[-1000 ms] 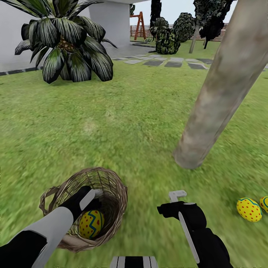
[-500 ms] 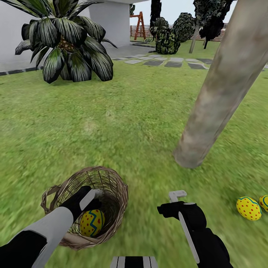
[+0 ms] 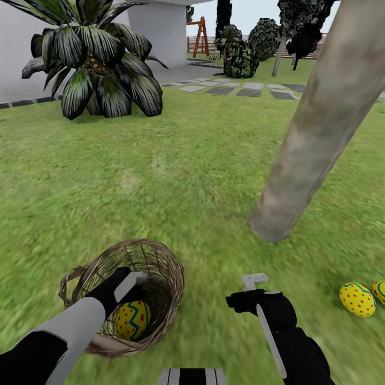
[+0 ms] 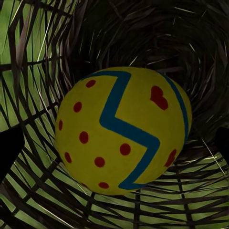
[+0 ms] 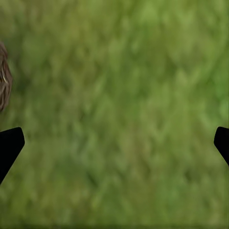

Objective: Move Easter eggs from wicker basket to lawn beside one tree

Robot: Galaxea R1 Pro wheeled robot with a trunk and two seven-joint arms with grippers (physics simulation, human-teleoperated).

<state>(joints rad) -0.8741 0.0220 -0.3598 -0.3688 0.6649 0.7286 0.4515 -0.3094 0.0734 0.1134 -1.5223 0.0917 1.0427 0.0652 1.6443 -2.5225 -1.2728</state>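
The wicker basket [image 3: 160, 267] lies tipped on the lawn [image 3: 176, 176] at the lower left, and one yellow Easter egg [image 3: 132, 320] rests inside it. My left gripper [image 3: 135, 289] reaches into the basket mouth. In the left wrist view that egg [image 4: 143, 95] looms close between the two dark fingertips [image 4: 8, 149], with the jaws open and apart from it. Two more eggs [image 3: 357, 300] [image 3: 380, 292] lie on the grass right of the tree [image 3: 310, 144]. My right gripper [image 3: 254, 282] hovers open over bare grass [image 5: 119, 119].
A short palm [image 3: 96, 59] stands at the far left by the white house wall [image 3: 155, 27]. Grey stepping stones [image 3: 240, 88], dark bushes [image 3: 243, 53] and a fence lie beyond. The basket's rim [image 5: 4, 83] edges into the right wrist view.
The basket shifted slightly a second ago and has since kept still. Both arms and the egg in the basket stay almost where they were.
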